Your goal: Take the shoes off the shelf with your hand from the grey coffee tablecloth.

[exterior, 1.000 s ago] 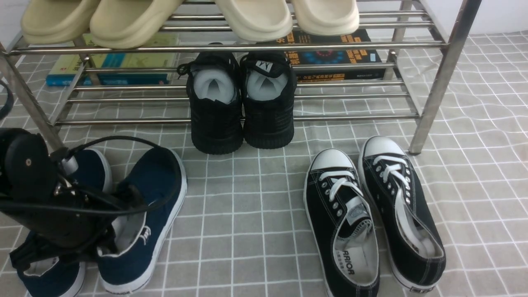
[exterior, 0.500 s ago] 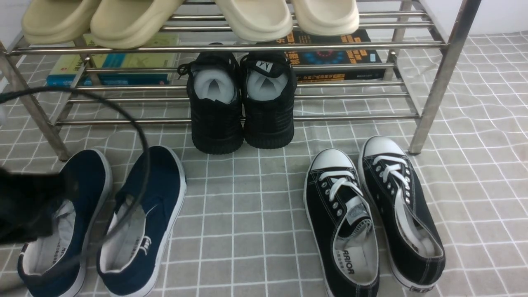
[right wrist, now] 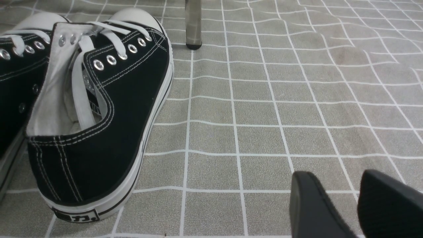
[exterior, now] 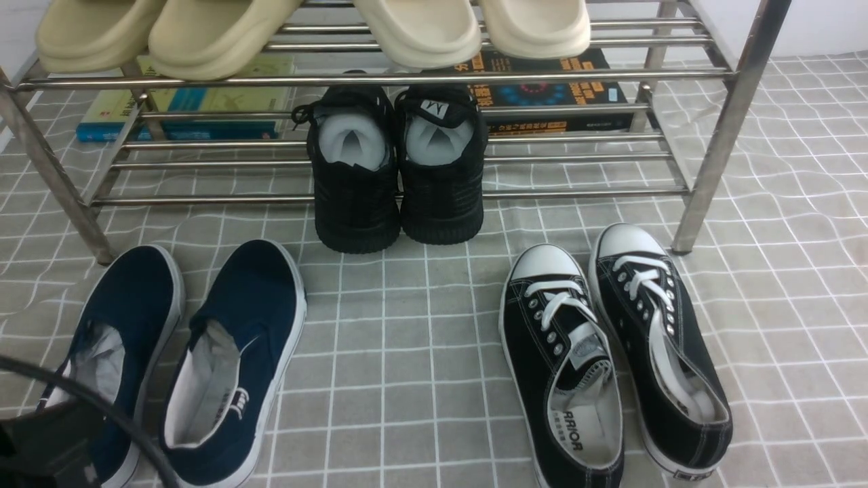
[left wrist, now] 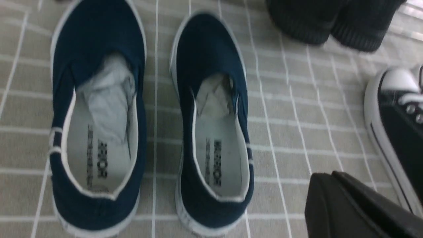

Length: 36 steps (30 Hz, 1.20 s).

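Observation:
The pair of navy slip-on shoes (exterior: 251, 305) lies side by side on the grey-brown grid tablecloth (exterior: 407, 339), in front of the steel shelf's (exterior: 380, 78) left leg, toes toward the shelf. Both also show in the left wrist view (left wrist: 208, 46), with crumpled paper inside. My left gripper (left wrist: 332, 175) hangs above the cloth beside the heel of one navy shoe, jaws together and empty. In the front view only its black body (exterior: 41, 440) and a cable show at the near left corner. My right gripper (right wrist: 338, 177) is open and empty, low over bare cloth.
All-black sneakers (exterior: 397, 183) stand on the shelf's lower tier, heels overhanging. Black lace-up shoes with white toe caps (exterior: 610, 352) lie on the cloth at the right, next to my right gripper (right wrist: 99, 109). Beige slippers (exterior: 224, 34) sit on the top tier, books (exterior: 190, 112) behind.
My left arm has drawn back from over the navy shoes toward the near left corner. Both navy shoes now lie uncovered on the cloth.

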Each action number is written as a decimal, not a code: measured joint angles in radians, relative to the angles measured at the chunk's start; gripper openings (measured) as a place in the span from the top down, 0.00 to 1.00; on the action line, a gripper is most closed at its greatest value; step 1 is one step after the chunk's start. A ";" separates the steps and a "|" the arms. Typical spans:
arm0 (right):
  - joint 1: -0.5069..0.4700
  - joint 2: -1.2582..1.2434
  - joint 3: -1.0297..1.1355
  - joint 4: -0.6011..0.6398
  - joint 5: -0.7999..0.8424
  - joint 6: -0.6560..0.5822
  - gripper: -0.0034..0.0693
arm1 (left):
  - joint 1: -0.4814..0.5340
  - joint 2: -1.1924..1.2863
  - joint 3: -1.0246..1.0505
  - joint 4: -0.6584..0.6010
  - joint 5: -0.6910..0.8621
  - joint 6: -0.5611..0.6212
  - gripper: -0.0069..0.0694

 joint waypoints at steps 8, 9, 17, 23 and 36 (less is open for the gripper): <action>0.000 0.000 0.000 0.000 0.000 0.000 0.62 | 0.000 -0.022 0.015 0.081 -0.020 0.003 0.89; 0.000 0.000 0.000 0.000 0.000 0.000 0.62 | 0.000 -0.022 0.015 0.098 -0.020 0.003 0.89; 0.000 0.000 0.000 0.000 0.000 0.000 0.62 | 0.000 -0.043 0.082 0.128 -0.076 0.004 0.88; 0.000 0.000 0.000 0.000 0.000 0.000 0.62 | 0.000 -0.228 0.251 0.209 -0.161 0.011 0.88; 0.000 0.000 0.000 0.000 0.000 0.000 0.62 | 0.035 -0.380 0.441 0.279 -0.266 0.030 0.86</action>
